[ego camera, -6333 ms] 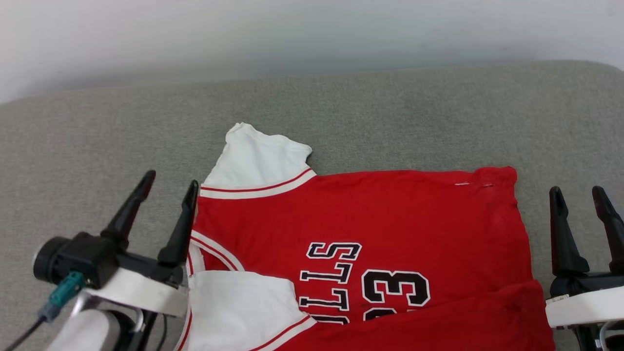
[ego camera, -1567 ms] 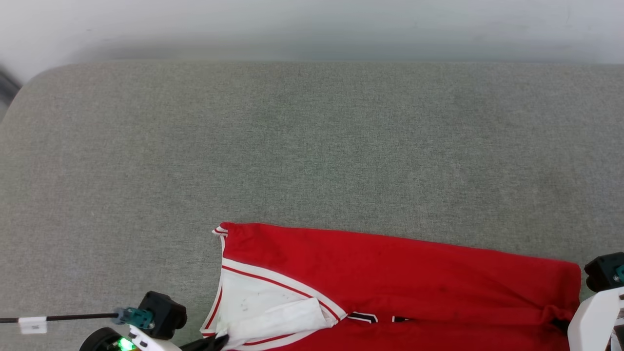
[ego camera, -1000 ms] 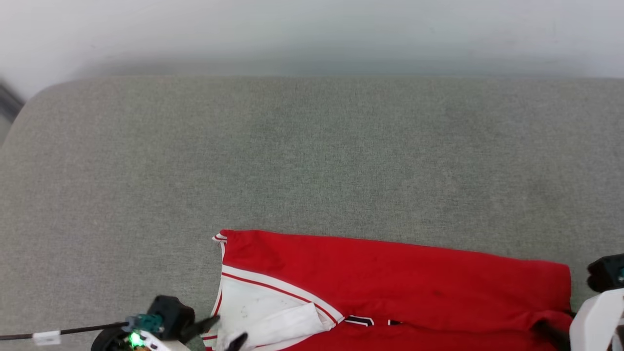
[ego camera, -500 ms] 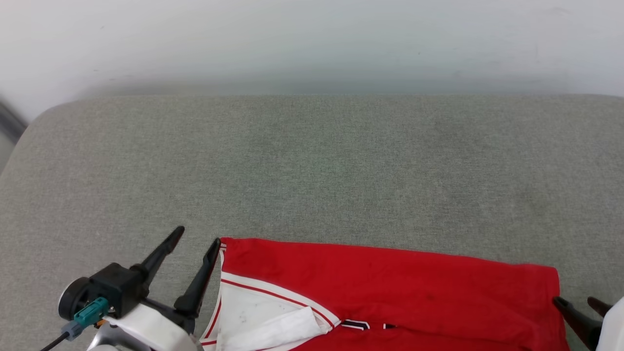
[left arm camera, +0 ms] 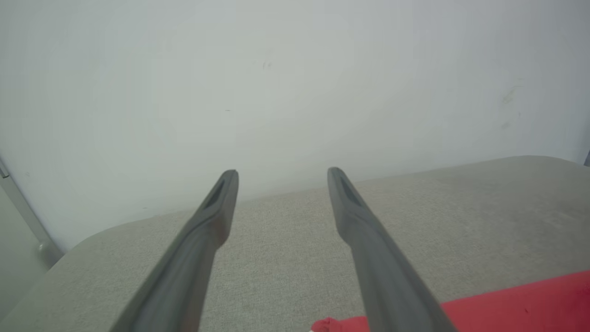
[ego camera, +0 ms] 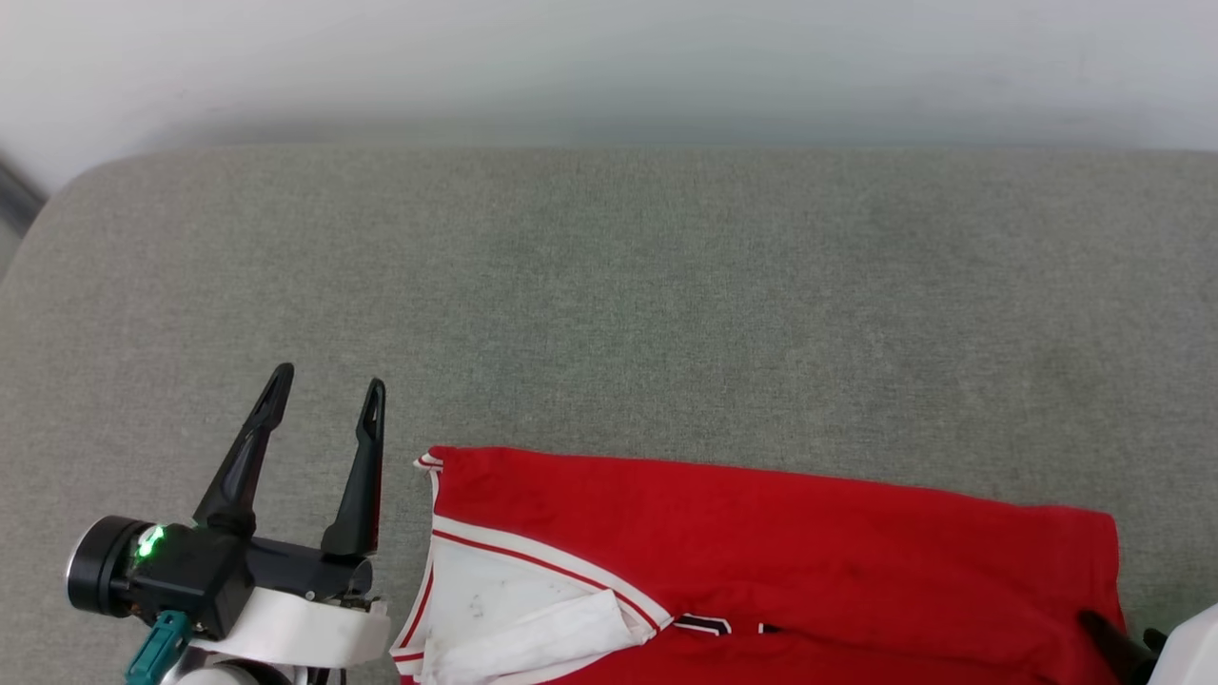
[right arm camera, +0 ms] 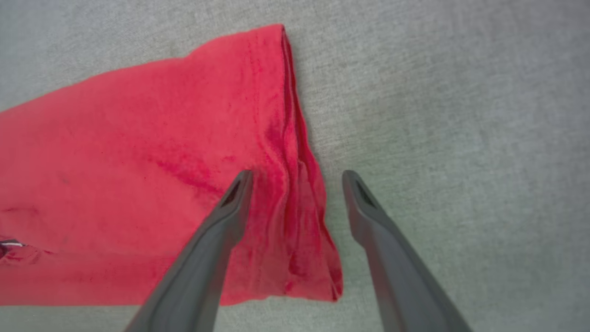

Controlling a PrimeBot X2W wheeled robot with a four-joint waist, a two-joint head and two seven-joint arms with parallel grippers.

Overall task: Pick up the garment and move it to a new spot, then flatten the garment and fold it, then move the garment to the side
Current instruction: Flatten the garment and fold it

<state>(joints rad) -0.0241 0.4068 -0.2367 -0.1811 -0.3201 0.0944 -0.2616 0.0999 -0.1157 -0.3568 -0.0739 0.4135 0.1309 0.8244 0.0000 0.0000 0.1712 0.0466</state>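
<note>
- The garment [ego camera: 761, 542] lies at the near edge of my head view, on the grey cushion [ego camera: 609, 314]; it is soft red jersey cloth, folded into a long band; its far edge runs nearly straight, dropping slightly toward my right.
- A white sleeve [ego camera: 504, 609] sits at the band's left end, bordered by red-and-white striped trim; a sliver of black lettering [ego camera: 704, 625] shows under the fold.
- In the right wrist view the band's right end is bunched into soft ridges, with the layers stacked at the edge.
- Left gripper [ego camera: 329, 381]: long, dark, tapered fingers set apart with nothing between them; it stands just left of the band's left end, clear of the cloth, pointing toward the wall [ego camera: 609, 67].
- Right gripper [right arm camera: 298, 175]: fingers set apart, straddling the bunched right edge; one finger is over red cloth, the other over bare cushion; I cannot tell whether either touches.
- The cushion is coarse, matte weave with a rounded far-left corner; a wide bare stretch lies between the band and the wall.
- The wall is pale and smooth; a grey rail [left arm camera: 23, 216] rises beside the rounded corner; a teal plug [ego camera: 157, 647] hangs at the left wrist.
</note>
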